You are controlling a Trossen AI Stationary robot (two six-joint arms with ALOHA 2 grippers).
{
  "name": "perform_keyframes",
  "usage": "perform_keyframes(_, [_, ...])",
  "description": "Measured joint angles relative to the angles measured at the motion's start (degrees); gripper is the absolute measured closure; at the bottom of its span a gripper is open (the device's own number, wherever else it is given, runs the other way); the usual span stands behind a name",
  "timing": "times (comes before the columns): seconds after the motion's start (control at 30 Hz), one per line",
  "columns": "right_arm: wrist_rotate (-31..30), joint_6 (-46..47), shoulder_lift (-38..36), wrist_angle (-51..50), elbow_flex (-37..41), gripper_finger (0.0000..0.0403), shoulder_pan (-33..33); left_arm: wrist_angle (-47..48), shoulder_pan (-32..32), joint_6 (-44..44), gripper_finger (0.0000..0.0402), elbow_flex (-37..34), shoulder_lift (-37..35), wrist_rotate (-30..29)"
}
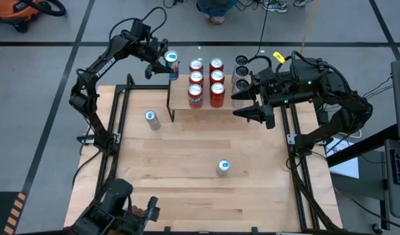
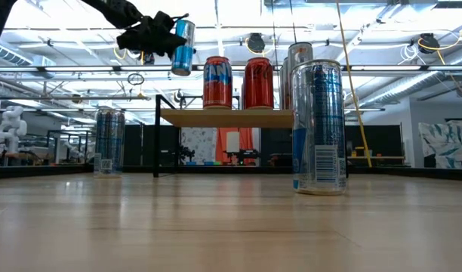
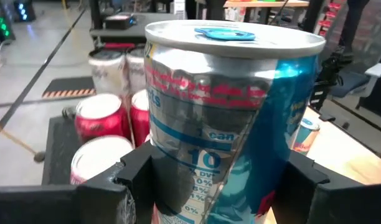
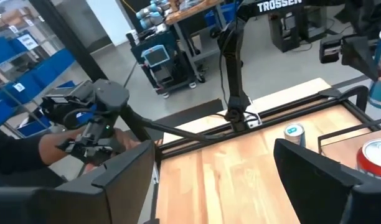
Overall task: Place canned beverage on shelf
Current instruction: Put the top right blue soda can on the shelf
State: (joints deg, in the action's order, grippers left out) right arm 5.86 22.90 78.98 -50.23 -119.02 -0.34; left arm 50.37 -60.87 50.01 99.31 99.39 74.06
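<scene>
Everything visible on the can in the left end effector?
The tall slim silver-and-blue metal can has a silver lid with a blue pull tab, plus red and blue lettering on its side. The left end effector holds it by its upper body, one dark finger pressed against each side. It hangs tilted in the air, above the left end of the small wooden-topped shelf, touching neither the shelf nor the red cans standing there.

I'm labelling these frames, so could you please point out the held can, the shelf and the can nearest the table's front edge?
Held can [image 3: 234, 124]: left wrist view, printed side.
Shelf [image 2: 223, 118]: low view, wooden top's front edge.
Front can [image 1: 223, 166]: high view, lid.
</scene>
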Motion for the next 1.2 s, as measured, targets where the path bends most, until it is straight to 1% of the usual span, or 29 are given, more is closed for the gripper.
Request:
perform_keyframes(0.13, [0.05,-0.38,-0.01,0.01,0.00,0.0095,0.00,-2.43,1.37,-0.11,0.0175,0.00,0.00,-0.90])
perform_keyframes(0.33, [0.10,-1.16,-0.02,0.02,0.00,0.0095,0.00,-6.06,2.54,-0.25,0.0175,0.00,0.00,-5.37])
perform_keyframes(0.5, [0.12,-1.56,-0.02,-0.11,0.00,0.0095,0.00,-7.62,3.43,-5.04,0.0175,0.00,0.00,-5.76])
perform_keyframes(0.57, [0.12,-1.56,-0.02,-0.29,0.00,0.0095,0.00,-7.88,3.84,-7.25,0.0175,0.00,0.00,-4.28])
perform_keyframes(0.67, [0.14,-1.56,-0.02,-1.01,-0.02,0.0095,0.00,-7.04,3.92,-7.16,0.0175,0.00,0.00,2.87])
perform_keyframes(0.7, [0.14,-1.56,-0.02,-1.11,-0.02,0.0095,0.00,-6.63,3.92,-6.53,0.0175,0.01,0.00,4.75])
perform_keyframes(0.87, [0.29,-1.53,-0.02,-1.75,-0.02,0.0095,0.02,-3.98,1.45,0.57,0.0175,-1.59,0.00,9.13])
perform_keyframes(0.97, [0.32,-1.29,0.00,-1.93,-0.02,0.0095,0.04,-4.41,-0.25,2.92,0.0175,-4.03,0.10,9.88])
perform_keyframes(1.2, [0.04,-3.03,-0.02,-1.77,-0.02,0.0095,0.04,-11.15,-0.63,4.40,0.0175,-7.44,0.64,8.94])
